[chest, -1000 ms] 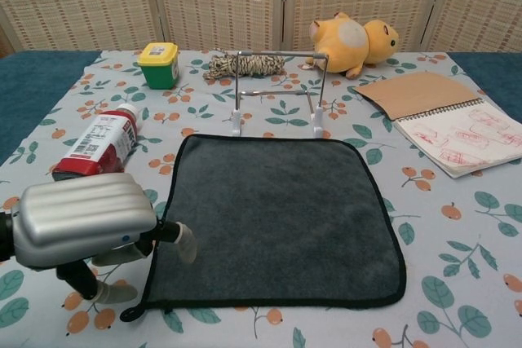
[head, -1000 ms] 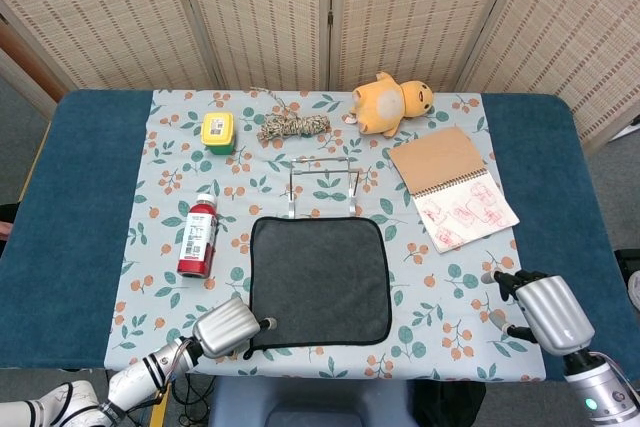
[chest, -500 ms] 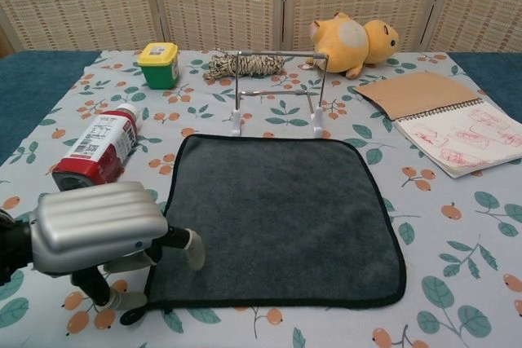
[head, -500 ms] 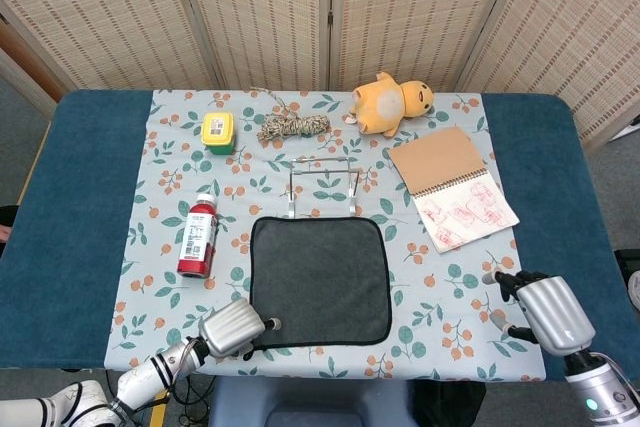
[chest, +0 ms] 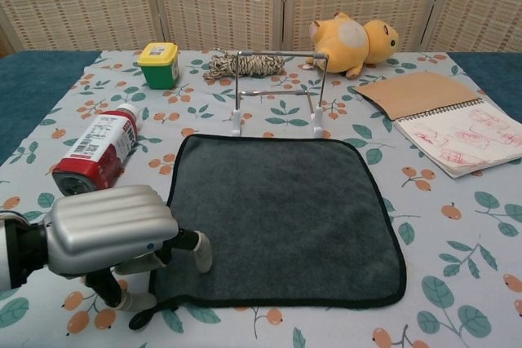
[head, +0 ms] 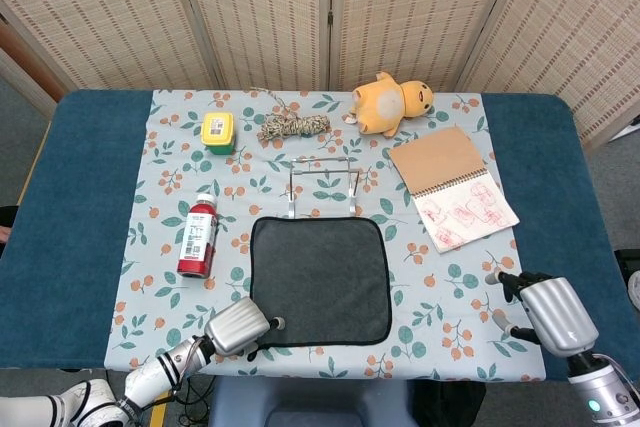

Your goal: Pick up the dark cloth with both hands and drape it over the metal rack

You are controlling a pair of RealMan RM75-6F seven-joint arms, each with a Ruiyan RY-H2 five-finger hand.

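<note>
Dark cloth (chest: 277,218), flat on the table (head: 90,217) at 6 o'clock of the metal rack (chest: 277,91), looks soft, limp and light; judged best taken by its two near corners, since it will sag between grips. Left hand (chest: 110,238) sits at the cloth's 7 o'clock corner, fingers (chest: 200,252) parted and curved down onto the hem, which appears slightly lifted; a firm pinch cannot be confirmed. Right hand (head: 545,312), well apart at 4 o'clock, holds nothing, fingers spread.
</note>
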